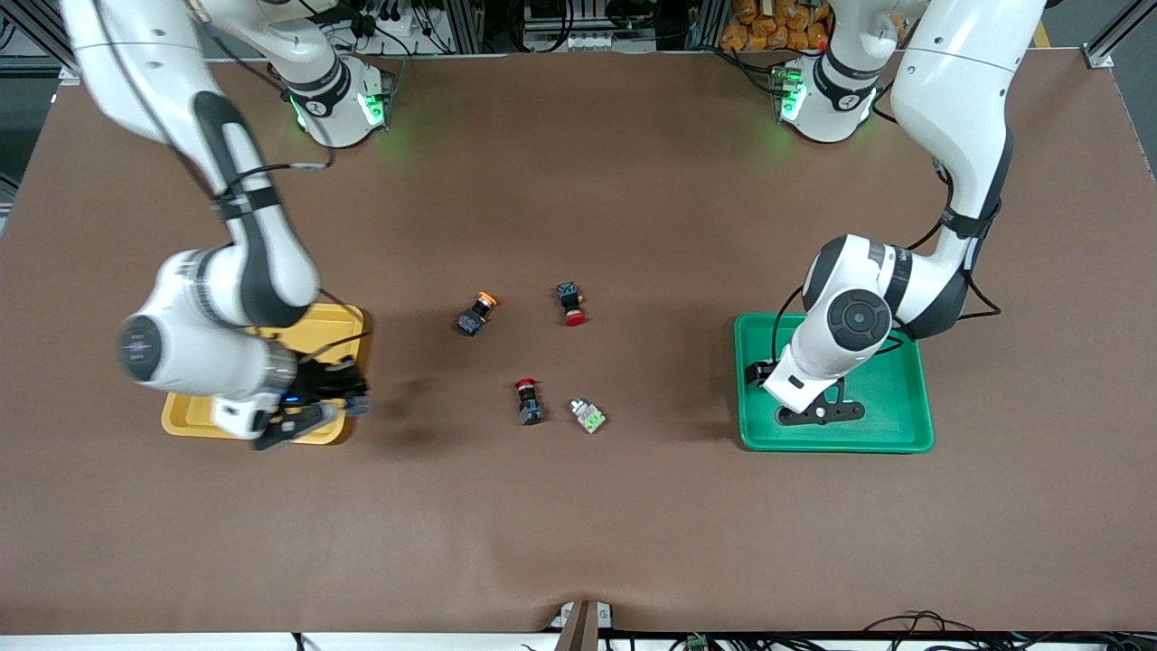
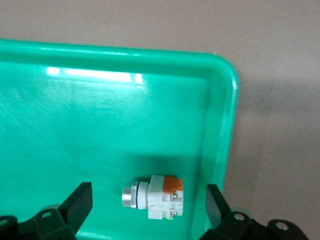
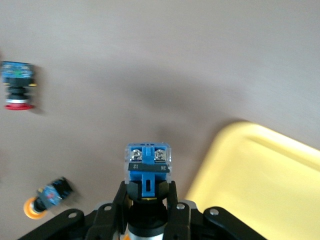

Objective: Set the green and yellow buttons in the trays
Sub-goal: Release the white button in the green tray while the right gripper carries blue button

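Note:
My right gripper [image 1: 348, 398] is over the yellow tray's [image 1: 194, 418] edge toward the table's middle. It is shut on a button with a blue and black body [image 3: 147, 167]; its cap is hidden between the fingers [image 3: 171, 197]. My left gripper [image 1: 818, 411] is low over the green tray [image 1: 895, 434], open [image 2: 148, 200]. A whitish-grey button [image 2: 155, 196] lies on its side in the tray between the fingers, untouched. On the table lie an orange-yellow capped button [image 1: 476, 314] and a whitish-grey button with a green face [image 1: 588, 415].
Two red-capped switches lie mid-table: one [image 1: 570, 303] beside the orange-yellow button, one [image 1: 527, 400] beside the whitish-grey one. The right wrist view shows the yellow tray's corner [image 3: 260, 175], a red switch [image 3: 17, 85] and the orange-yellow button [image 3: 47, 197].

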`<state>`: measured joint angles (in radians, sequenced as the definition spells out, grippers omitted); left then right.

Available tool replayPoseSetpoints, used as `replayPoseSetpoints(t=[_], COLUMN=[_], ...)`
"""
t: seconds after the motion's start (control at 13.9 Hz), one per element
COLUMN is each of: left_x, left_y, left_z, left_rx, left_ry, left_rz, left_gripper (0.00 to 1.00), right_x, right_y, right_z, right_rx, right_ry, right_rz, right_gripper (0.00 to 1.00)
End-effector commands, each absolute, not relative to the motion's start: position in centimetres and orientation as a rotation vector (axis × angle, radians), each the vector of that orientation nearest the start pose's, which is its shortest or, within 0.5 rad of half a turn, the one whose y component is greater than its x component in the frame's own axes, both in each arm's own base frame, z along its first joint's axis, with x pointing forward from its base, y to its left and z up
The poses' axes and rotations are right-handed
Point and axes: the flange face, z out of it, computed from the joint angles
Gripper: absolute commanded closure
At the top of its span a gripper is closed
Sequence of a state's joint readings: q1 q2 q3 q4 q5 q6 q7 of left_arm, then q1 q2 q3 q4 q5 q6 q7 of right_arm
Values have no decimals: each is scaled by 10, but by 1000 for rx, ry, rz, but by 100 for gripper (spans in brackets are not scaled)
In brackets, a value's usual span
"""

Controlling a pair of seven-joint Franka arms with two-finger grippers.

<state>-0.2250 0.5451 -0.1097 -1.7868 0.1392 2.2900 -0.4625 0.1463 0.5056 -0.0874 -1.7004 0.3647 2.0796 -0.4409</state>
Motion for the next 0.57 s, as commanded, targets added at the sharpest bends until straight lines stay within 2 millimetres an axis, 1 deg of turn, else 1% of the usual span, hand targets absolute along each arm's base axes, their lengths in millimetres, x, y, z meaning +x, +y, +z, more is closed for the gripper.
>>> replayPoseSetpoints(t=[0.0, 0.07, 0.14, 0.29, 0.36, 0.43, 0.5], left_x=[622, 623, 627, 633, 637, 641, 644], left_y=[-226, -229, -236, -253, -258, -264, -268], left_z=[260, 258, 261, 268, 266, 267, 267], left_rx=[-3093, -3096, -3109, -3137, -3147, -3167, -3185], left_ry=[-16, -9, -7, -13, -17, -28, -51], left_rz=[2, 1, -16, -45, -47, -51, -47], left_gripper=[0, 0, 0, 0, 0, 0, 0], right_x=[645, 641, 637, 622, 616, 611, 611], right_y=[-27, -57, -82, -130, -154, -173, -179], right_z=[291, 289, 289, 288, 286, 281, 275], right_rx=[-2839, -2842, -2844, -2840, -2874, -2907, -2916], right_ry=[-287, -223, -179, -167, -166, -161, -153], right_rz=[168, 168, 173, 234, 260, 282, 296], right_gripper=[95, 92, 90, 90, 91, 91, 91])
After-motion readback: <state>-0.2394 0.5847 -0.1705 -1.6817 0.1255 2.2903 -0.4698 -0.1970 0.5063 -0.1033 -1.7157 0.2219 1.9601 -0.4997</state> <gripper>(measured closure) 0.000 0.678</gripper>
